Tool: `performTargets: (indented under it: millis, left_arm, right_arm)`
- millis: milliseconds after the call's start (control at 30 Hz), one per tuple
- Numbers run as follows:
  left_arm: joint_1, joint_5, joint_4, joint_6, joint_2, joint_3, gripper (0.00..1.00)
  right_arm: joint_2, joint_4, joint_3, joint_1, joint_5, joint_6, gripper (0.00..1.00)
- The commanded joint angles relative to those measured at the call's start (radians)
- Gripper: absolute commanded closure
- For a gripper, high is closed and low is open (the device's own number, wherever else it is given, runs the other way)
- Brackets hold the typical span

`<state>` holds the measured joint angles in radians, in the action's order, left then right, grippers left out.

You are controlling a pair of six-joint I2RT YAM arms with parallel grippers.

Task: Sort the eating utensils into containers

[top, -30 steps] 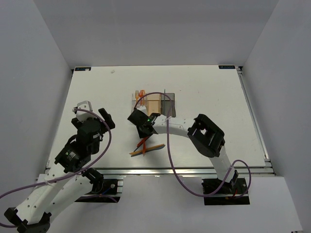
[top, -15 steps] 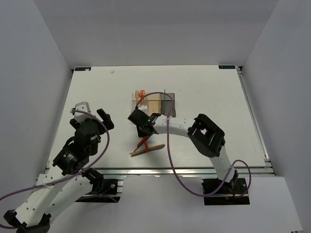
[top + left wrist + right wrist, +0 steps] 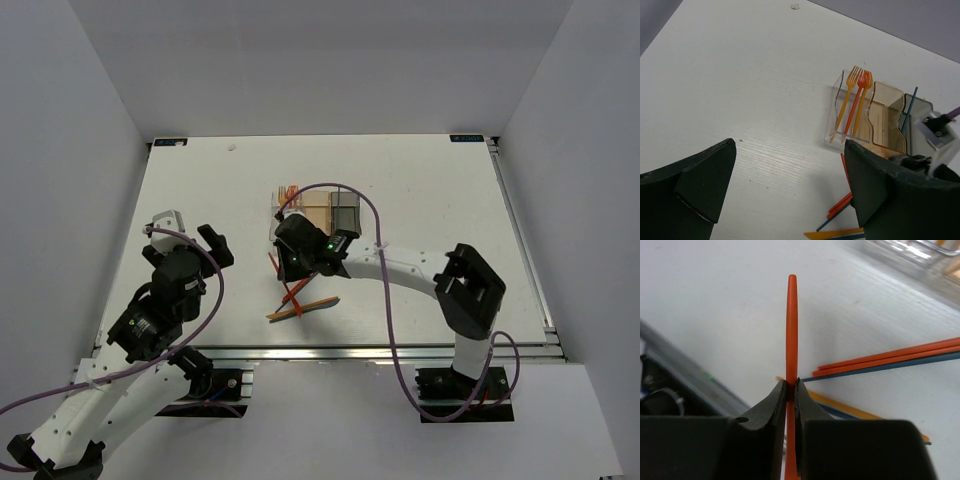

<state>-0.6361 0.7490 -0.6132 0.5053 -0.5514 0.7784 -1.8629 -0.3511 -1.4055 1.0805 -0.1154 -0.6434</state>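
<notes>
Sorting partway: the right gripper (image 3: 791, 386) pinches one orange utensil (image 3: 791, 315) at frame centre.
Of three bins, the clear bin (image 3: 833, 111) holds three orange forks (image 3: 860, 95), the grey bin (image 3: 921, 107) holds one dark stick (image 3: 909, 111), and the tan bin (image 3: 885, 107) shows none. About five loose pieces (image 3: 300, 306) lie lower centre. The left gripper (image 3: 790, 150) gapes wide and empty.

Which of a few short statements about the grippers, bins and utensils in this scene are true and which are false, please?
1. The right gripper is shut on an orange utensil. True.
2. The left gripper holds a fork. False: it is open and empty.
3. Orange forks sit in the clear bin. True.
4. Every utensil is in a bin. False: loose utensils lie on the table.
</notes>
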Motion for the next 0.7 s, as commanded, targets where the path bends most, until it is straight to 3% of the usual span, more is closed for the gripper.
performTargets:
  millis: [0, 100, 300, 533, 667]
  left_arm:
    - [0.003, 0.015, -0.002, -0.007, 0.005, 0.001, 0.02]
    - [0.003, 0.015, 0.0, -0.007, 0.01, -0.002, 0.02]
    - [0.003, 0.019, -0.003, -0.005, 0.016, -0.001, 0.02]
    - [0.003, 0.015, 0.001, -0.005, 0.018, -0.004, 0.02]
    - [0.003, 0.009, 0.003, -0.007, -0.001, -0.004, 0.02]
  right_arm:
    - [0.077, 0.076, 0.04, 0.006, 0.16, 0.034, 1.0]
    - [0.157, 0.118, 0.083, 0.004, 0.126, 0.03, 1.0]
    - [0.194, 0.067, -0.038, -0.079, -0.176, 0.06, 1.0]
    - [0.029, 0.103, -0.228, -0.24, -0.401, 0.105, 1.0]
    - [-0.093, 0.103, -0.337, -0.294, -0.437, 0.123, 1.0]
